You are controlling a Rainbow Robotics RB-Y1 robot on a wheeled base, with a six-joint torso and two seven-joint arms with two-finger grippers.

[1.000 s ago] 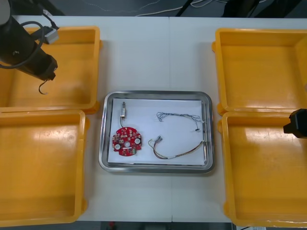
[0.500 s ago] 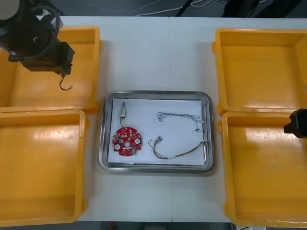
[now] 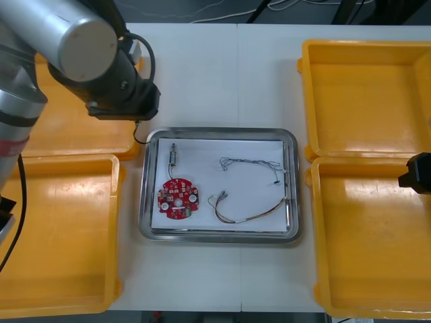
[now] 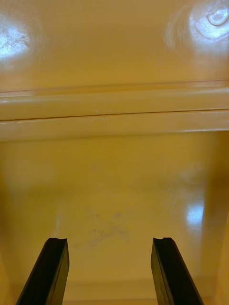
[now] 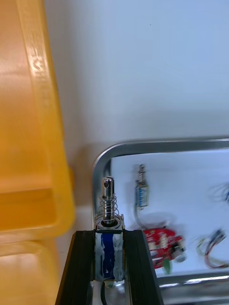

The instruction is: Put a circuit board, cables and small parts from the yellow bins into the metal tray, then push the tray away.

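Observation:
My left gripper (image 5: 109,240) is shut on a small metal part (image 5: 109,224) with a blue body and a spring plunger. It hangs over the table just outside the far left corner of the metal tray (image 3: 219,132). In the front view the left arm's wrist (image 3: 124,101) covers the fingers, and the part's thin wire (image 3: 139,138) dangles below. On the tray's white inside lie a round red circuit board (image 3: 178,198), another small metal part (image 3: 172,159), a twisted blue and white cable (image 3: 249,163) and a red and yellow cable (image 3: 246,212). My right gripper (image 4: 112,271) stands open over the near right bin.
Two yellow bins stand on each side: far left (image 3: 101,149), near left (image 3: 60,235), far right (image 3: 363,94), near right (image 3: 370,249). All look bare inside. The right arm (image 3: 417,173) waits at the right edge. White table lies beyond the tray.
My left arm has carried the small metal part rightward, out of the far left bin to the tray's far left corner. The right arm has not moved.

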